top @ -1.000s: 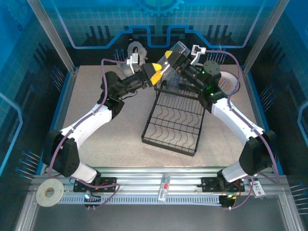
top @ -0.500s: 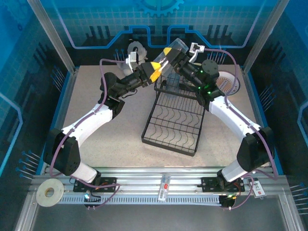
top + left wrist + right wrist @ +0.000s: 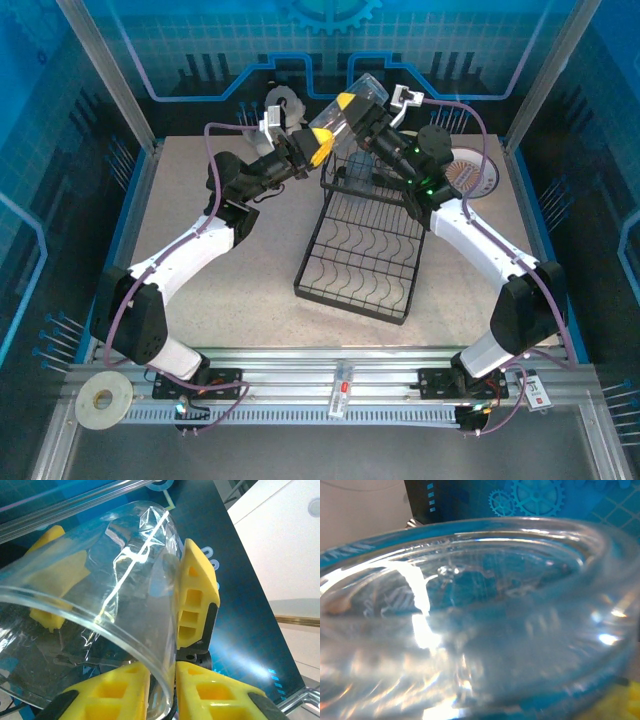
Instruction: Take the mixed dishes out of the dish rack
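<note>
Two arms, one clear tumbler (image 3: 120, 580) held in the air over the rack's far end

We've got a speckled beige table (image 3: 200, 300) inside a blue-walled cell, with the black wire dish rack (image 3: 355, 245) sitting skewed mid-table. A white plate with an orange-patterned rim (image 3: 472, 172) lies on the table behind the right arm, apart from the rack. Both arms reach up and inward until they meet. The left gripper (image 3: 162, 682) pinches the tumbler's rim wall, one yellow finger inside and one outside. The right gripper (image 3: 355, 110) clasps the tumbler's body from either side.

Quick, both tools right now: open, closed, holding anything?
Left tool: closed, pinching the clear tumbler at its rim.
Right tool: closed around the same tumbler's body.
</note>
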